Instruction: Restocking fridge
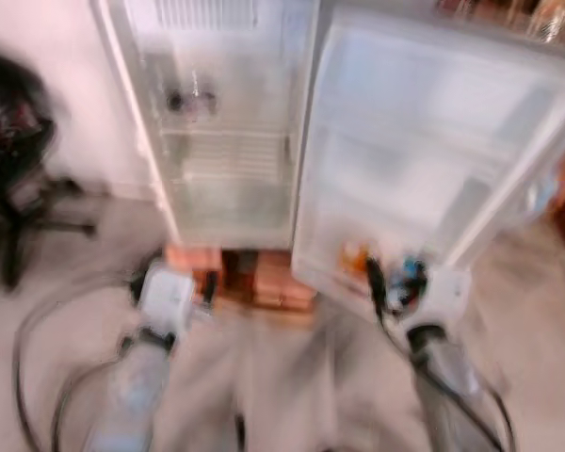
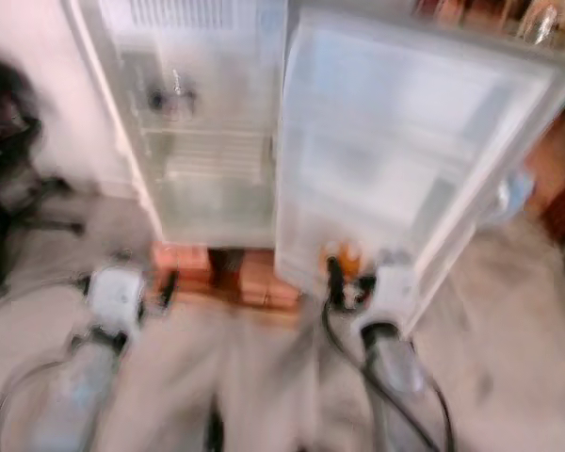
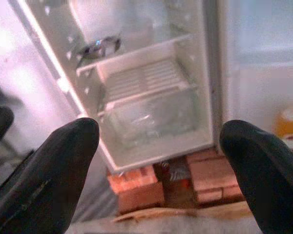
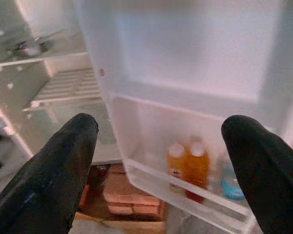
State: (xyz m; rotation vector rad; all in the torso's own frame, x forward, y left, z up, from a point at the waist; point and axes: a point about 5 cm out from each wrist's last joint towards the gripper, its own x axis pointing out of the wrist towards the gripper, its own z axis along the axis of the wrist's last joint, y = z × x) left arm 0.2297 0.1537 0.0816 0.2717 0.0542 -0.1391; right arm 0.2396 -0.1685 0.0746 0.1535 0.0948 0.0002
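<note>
Ahead of both arms stands the fridge (image 1: 231, 141) with its door (image 1: 424, 160) swung wide, the cabinet raised on a stack of reddish bricks (image 1: 264, 278) on the floor. Both pincers are released and carry nothing: the left pincer (image 3: 156, 170) faces the cabinet's low wire shelf (image 3: 141, 80) and the clear drawer (image 3: 151, 114) under it; the right pincer (image 4: 161, 165) faces the door's bottom rack (image 4: 185, 187). That rack is the nearer target for the right arm, lying straight ahead of it and slightly below. Two orange bottles (image 4: 188, 165) stand upright at its middle, touching, with a blue-labelled bottle (image 4: 230, 180) just beside them toward the door's free edge. Walls and racks are smooth white plastic; the shelf is ribbed wire. The head views are blurred, so finer detail cannot be told.
</note>
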